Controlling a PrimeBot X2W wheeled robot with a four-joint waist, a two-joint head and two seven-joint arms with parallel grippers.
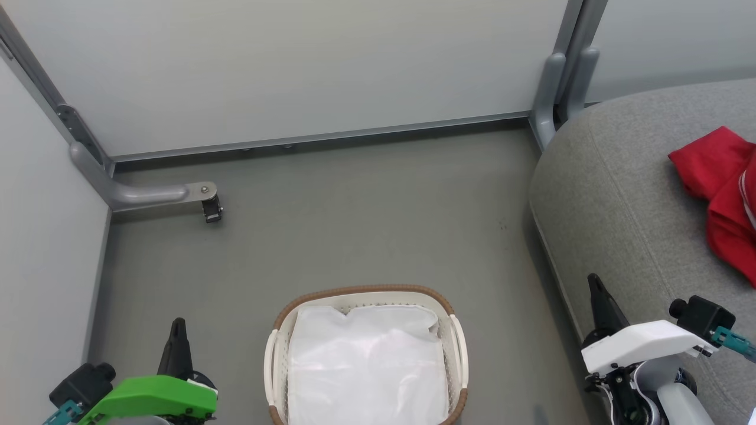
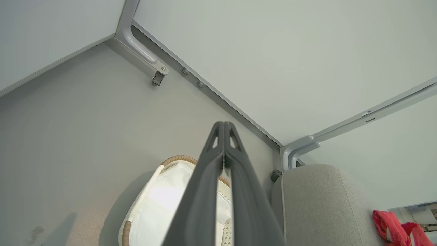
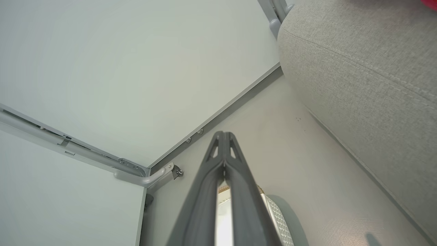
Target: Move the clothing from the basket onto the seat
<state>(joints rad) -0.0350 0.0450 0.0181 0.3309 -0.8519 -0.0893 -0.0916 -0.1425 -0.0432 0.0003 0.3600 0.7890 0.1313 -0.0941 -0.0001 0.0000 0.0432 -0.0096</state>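
Note:
The red clothing (image 1: pixel 720 195) lies crumpled on the grey seat (image 1: pixel 626 195) at the right edge of the head view; a bit of the clothing (image 2: pixel 392 229) also peeks at the lower right of the left wrist view, on the seat (image 2: pixel 324 205). The white basket (image 1: pixel 366 293) with its brown rim stands on the floor at bottom centre, holding only a plain white sheet (image 1: pixel 366 366). My left gripper (image 1: pixel 177 324) is shut and empty, left of the basket. My right gripper (image 1: pixel 593 283) is shut and empty, beside the seat's front edge.
Pale partition panels on grey metal frames close off the back and left. A caster foot (image 1: pixel 209 208) juts onto the floor at the left, and a frame post (image 1: pixel 558 88) stands by the seat's far corner. Grey floor lies between basket and panels.

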